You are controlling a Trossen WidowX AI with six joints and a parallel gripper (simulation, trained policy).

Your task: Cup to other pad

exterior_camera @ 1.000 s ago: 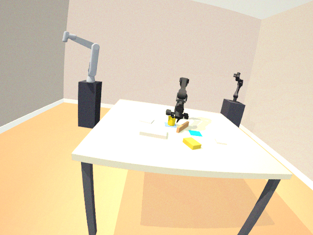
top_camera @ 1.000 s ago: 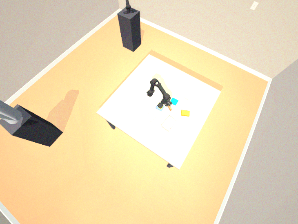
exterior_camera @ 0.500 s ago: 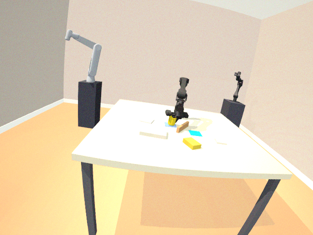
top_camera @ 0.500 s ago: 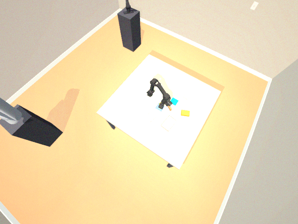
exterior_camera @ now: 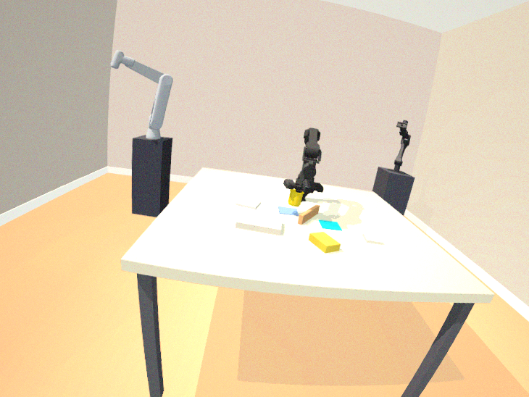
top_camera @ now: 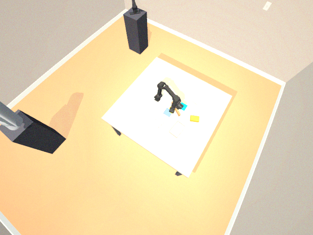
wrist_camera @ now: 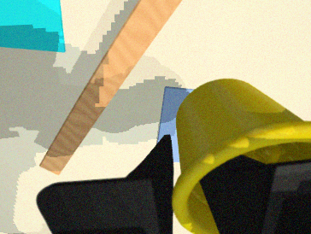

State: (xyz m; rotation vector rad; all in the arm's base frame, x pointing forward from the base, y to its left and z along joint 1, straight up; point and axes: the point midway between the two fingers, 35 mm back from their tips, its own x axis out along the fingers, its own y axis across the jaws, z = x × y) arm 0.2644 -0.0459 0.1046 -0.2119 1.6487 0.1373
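Gripper point(top_camera: 172, 110) point(exterior_camera: 299, 190) point(wrist_camera: 178, 139) fingers were closed on the wall of the yellow cup point(top_camera: 170, 108) point(exterior_camera: 295, 198) point(wrist_camera: 222, 111), one finger inside the rim and the other outside. In the exterior view the cup appeared just beyond the far side of the blue pad point(top_camera: 167, 112) point(exterior_camera: 288, 211) point(wrist_camera: 167, 111); whether its base touched anything could not be told. The visible part of its interior was mostly hidden by the finger, so the marbles could not be made out.

The cyan pad point(top_camera: 184, 106) point(exterior_camera: 330, 224) point(wrist_camera: 27, 26) lay flat to the right and nearer, apart from the cup. Between the two pads, a wooden bar point(top_camera: 178, 112) point(exterior_camera: 308, 214) point(wrist_camera: 115, 64) ran at a slant. A yellow block point(top_camera: 194, 118) point(exterior_camera: 324, 242) rested nearer still on the white table point(top_camera: 136, 103) point(exterior_camera: 251, 264), with a low white box point(top_camera: 176, 129) point(exterior_camera: 259, 225) to its left.

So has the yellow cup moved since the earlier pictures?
Yes: in the exterior view, the yellow cup has risen up from the light-blue pad.
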